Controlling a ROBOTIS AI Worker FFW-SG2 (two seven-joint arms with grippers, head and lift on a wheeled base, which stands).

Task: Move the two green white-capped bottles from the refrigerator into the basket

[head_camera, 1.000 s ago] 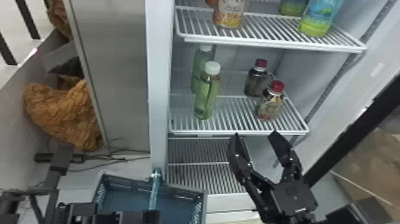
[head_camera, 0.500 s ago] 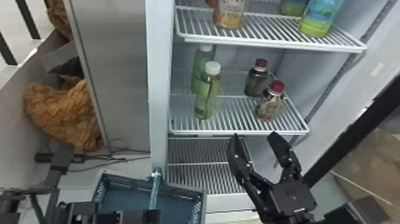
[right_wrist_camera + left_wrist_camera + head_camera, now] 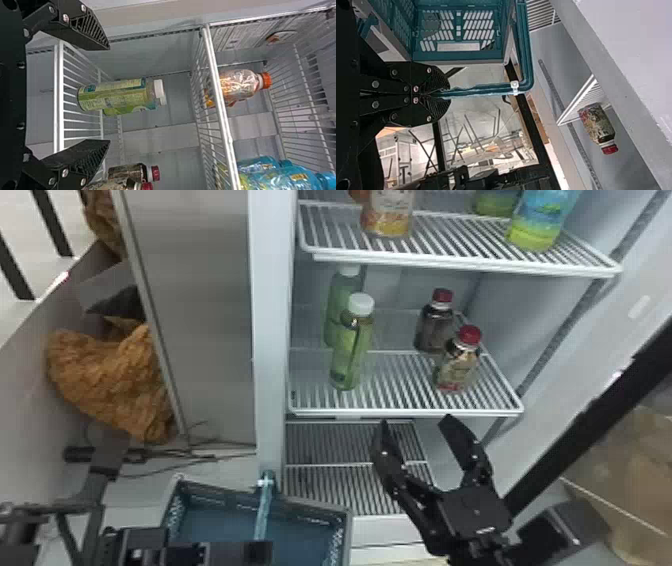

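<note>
Right tool is hanging spread near the shelf; both green white-capped bottles are standing on that shelf at its 11 o'clock, head view. Left tool is pinching the handle of the basket, at 7 o'clock.

On my left in the head view, a smooth grey panel stands beside a crumpled brown covering. 2 dark bars slant across the upper left corner. Thin dark cables trail near the panel's foot. A tan surface lies on my far right. My left wrist view shows a pale metal frame.
</note>
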